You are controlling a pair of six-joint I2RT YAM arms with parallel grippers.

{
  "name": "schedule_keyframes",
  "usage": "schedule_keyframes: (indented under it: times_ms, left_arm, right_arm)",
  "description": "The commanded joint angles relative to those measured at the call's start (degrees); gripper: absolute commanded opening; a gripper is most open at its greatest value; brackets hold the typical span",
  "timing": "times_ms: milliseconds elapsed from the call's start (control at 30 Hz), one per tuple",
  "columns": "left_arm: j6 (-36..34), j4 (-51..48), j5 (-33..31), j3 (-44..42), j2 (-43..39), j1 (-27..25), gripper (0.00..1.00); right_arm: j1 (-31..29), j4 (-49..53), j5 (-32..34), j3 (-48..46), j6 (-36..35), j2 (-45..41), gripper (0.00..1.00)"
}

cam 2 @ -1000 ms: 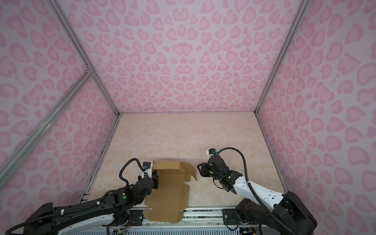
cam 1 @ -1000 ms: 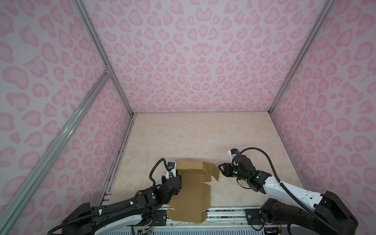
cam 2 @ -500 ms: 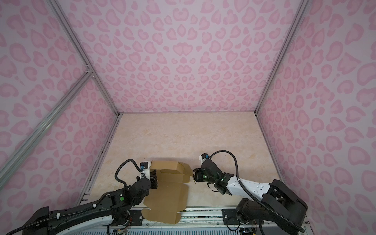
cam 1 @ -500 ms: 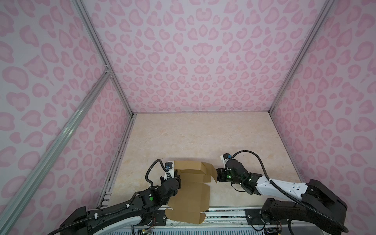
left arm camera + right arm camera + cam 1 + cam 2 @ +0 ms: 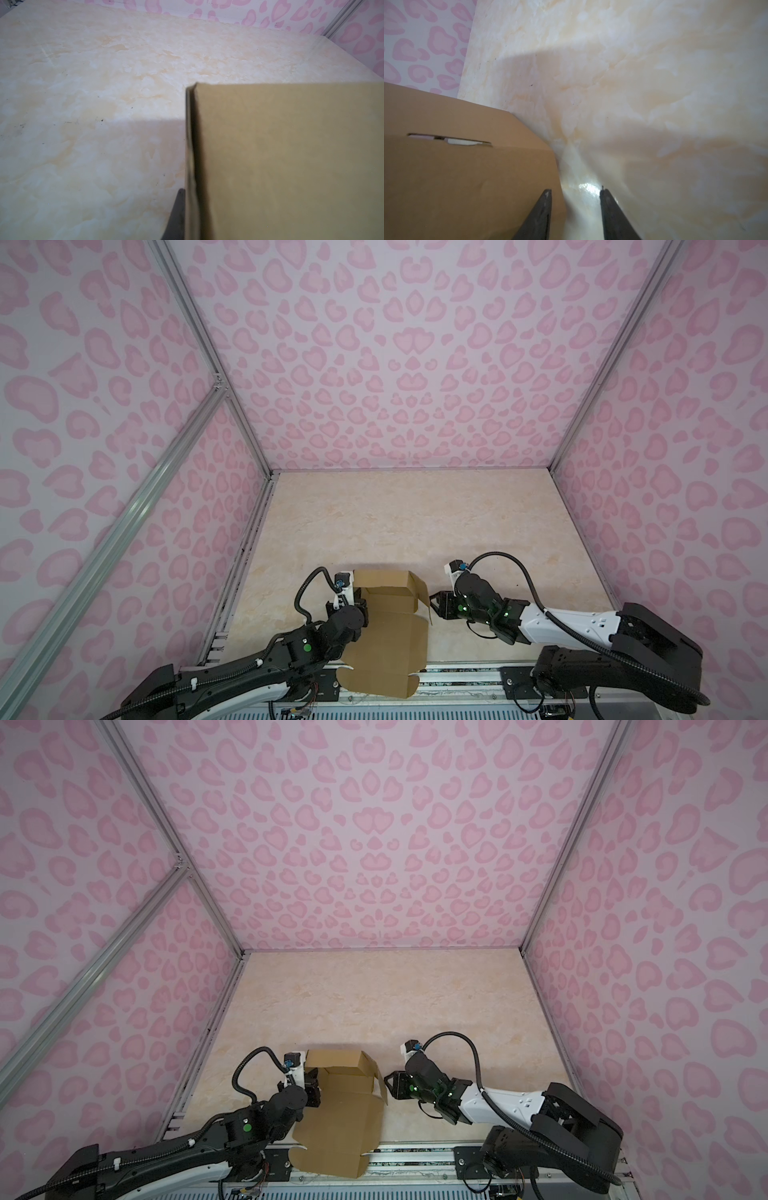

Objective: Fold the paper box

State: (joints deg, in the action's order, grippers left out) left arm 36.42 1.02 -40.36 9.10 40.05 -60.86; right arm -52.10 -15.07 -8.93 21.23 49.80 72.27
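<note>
The left gripper (image 5: 360,605) is closed on the left wall of the paper box (image 5: 388,635) (near the table's (image 5: 395,522) front edge); the right gripper (image 5: 433,606) stands partly spread, holding nothing, beside its right flap.

The paper box (image 5: 386,635) lies on the table (image 5: 395,522) near the front edge. The left gripper (image 5: 360,602) is at its left side. The right gripper (image 5: 434,608) is just right of it.

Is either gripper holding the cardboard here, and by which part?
The left gripper is shut on the paper box at its left side wall. The right gripper is open beside the right flap, holding nothing.
</note>
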Motion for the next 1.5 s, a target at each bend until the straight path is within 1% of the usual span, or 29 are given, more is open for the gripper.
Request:
schedule_keyframes:
  times_ms: [0,167,267,433,600,867,967,1200,1333,1467]
  left_arm:
    - [0.8,2.0,-0.5,-0.3,-0.1,0.1,0.04]
    - [0.9,2.2,-0.2,-0.4,1.3,0.1,0.04]
    - [0.9,2.6,-0.1,-0.4,2.2,0.0,0.04]
    - [0.9,2.6,-0.5,-0.3,2.6,0.0,0.04]
    - [1.0,2.1,-0.8,0.1,2.7,0.0,0.04]
    - [1.2,1.8,-0.6,0.2,2.8,0.1,0.04]
    - [1.3,1.7,-0.4,0.2,2.8,0.1,0.04]
    - [1.0,2.1,0.3,0.7,3.8,0.0,0.04]
    - [0.8,2.3,0.5,1.1,4.6,0.1,0.04]
    - [0.5,1.9,0.4,1.4,4.9,0.1,0.04]
  right_arm:
    - [-1.2,-0.8,1.3,0.9,0.2,0.0,0.41]
    - [-3.3,2.5,4.2,2.7,-1.7,-1.2,0.41]
    - [-3.7,3.4,4.6,2.9,-3.3,-2.2,0.41]
    - [-4.9,7.9,6.1,4.4,-6.0,-4.5,0.42]
    - [-6.7,14.3,7.7,5.2,-7.3,-7.0,0.42]
    - [-10.9,19.1,10.3,5.1,-8.8,-12.0,0.42]
    - [-11.8,18.9,10.7,4.7,-10.1,-13.8,0.42]
    - [-12.0,15.5,8.9,5.8,-13.4,-12.1,0.42]
    - [-12.0,16.8,8.2,8.0,-16.1,-11.2,0.43]
    - [-12.0,18.6,9.6,8.2,-16.1,-11.8,0.43]
